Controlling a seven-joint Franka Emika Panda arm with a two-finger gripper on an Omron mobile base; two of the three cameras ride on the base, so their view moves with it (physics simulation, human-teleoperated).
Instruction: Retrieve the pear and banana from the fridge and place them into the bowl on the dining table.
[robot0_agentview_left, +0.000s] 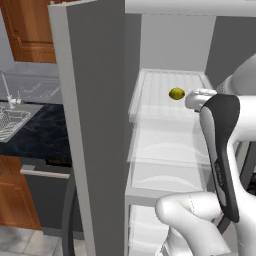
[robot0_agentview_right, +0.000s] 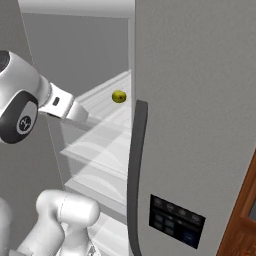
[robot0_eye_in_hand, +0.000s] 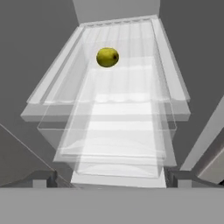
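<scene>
In the left base view, a sink (robot0_agentview_left: 10, 122) sits in a dark counter (robot0_agentview_left: 42, 135) at far left, with wooden cupboards (robot0_agentview_left: 30, 30) above and below. Next comes the open fridge (robot0_agentview_left: 95, 125) door, then clear shelves (robot0_agentview_left: 167, 150); the pear (robot0_agentview_left: 176, 93) rests on the top shelf, just left of the arm's wrist. The right base view adds the other door's dark handle (robot0_agentview_right: 135, 175) and a control panel (robot0_agentview_right: 176, 220), with the pear (robot0_agentview_right: 118, 96) beyond the arm. The hand view looks down the stacked shelves: the pear (robot0_eye_in_hand: 107, 57) lies toward the back, left of centre, and the gripper (robot0_eye_in_hand: 110, 178) is spread wide, holding nothing, well short of it.
</scene>
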